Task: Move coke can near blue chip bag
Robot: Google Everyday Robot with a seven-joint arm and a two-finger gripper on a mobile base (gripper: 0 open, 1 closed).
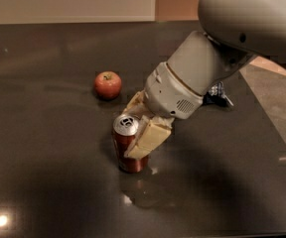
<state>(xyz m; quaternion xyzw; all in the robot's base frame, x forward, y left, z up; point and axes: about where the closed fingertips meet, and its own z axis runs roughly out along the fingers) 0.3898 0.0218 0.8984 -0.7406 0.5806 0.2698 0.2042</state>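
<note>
The coke can, dark red with a silver top, stands upright near the middle of the dark table. My gripper comes down from the upper right and is shut on the can. One cream finger lies across the can's right front side, and the other shows behind its top. The can's base is at or just above the table surface. The blue chip bag lies to the right behind my arm. Only a small blue-and-white corner of it shows.
A red apple sits on the table up and left of the can. The dark table ends at a lighter floor strip on the right. My large grey arm fills the upper right.
</note>
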